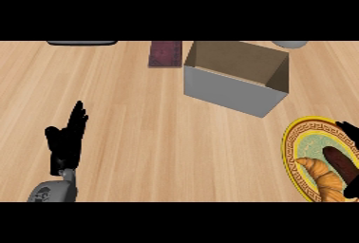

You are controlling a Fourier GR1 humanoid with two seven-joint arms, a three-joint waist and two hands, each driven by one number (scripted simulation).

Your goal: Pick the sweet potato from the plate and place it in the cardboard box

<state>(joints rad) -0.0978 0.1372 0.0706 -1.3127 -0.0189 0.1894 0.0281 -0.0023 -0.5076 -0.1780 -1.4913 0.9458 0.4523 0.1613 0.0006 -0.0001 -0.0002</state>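
Observation:
A dark brown sweet potato (339, 161) lies on a yellow-rimmed plate (290, 142) at the right edge, beside a croissant (322, 174). An open cardboard box (231, 91) stands further back, up and left of the plate. Only two black parts of my right hand (348, 133) show at the right edge, one just above the sweet potato and one below it; the rest is cut off. My left hand (66, 142) rests open at the lower left, fingers up, far from the plate.
A dark red flat object (165, 53) lies left of the box at the back. A black flat item (82, 42) sits at the back left, and a grey round object (289, 44) at the back right.

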